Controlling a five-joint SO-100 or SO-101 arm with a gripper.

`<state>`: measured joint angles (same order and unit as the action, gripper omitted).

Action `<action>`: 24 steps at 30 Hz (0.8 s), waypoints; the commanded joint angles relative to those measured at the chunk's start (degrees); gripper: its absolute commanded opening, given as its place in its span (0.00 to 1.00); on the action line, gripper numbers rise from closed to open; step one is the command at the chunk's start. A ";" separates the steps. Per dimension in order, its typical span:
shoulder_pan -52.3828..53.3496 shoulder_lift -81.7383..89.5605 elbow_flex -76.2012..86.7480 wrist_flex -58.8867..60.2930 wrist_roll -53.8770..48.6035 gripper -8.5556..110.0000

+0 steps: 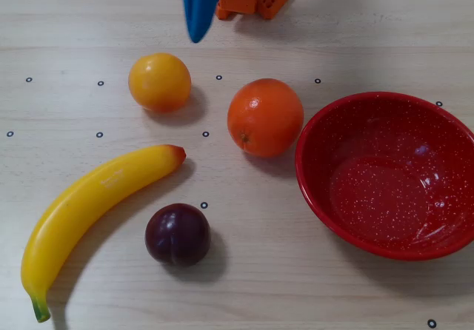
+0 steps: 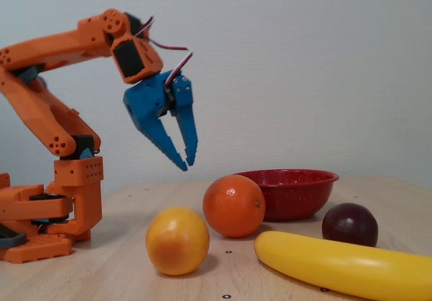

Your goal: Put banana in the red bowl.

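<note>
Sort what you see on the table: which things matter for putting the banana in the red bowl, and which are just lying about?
For the job:
banana
red bowl
pincer, held above the table, holding nothing

Just lying about:
orange
yellow-orange fruit
plum

Banana [image 1: 89, 204] glossy smooth plastic; red bowl [image 1: 318, 130] glossy, speckled; table [image 1: 244, 271] matt pale wood.
</note>
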<state>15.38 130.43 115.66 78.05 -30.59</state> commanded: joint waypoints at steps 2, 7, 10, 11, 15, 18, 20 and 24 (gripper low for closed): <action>3.25 -5.89 -13.18 3.34 -5.01 0.07; 7.65 -18.37 -27.33 6.94 -9.84 0.07; 10.11 -25.05 -33.66 6.24 -13.71 0.09; 10.81 -27.33 -35.86 6.15 -14.85 0.10; 13.36 -35.77 -44.56 7.29 -21.01 0.16; 14.59 -41.40 -49.83 7.38 -25.14 0.19; 15.29 -45.09 -53.61 7.29 -26.98 0.21; 16.70 -52.03 -61.08 8.88 -32.26 0.27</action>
<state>30.59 76.73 61.61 85.43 -60.03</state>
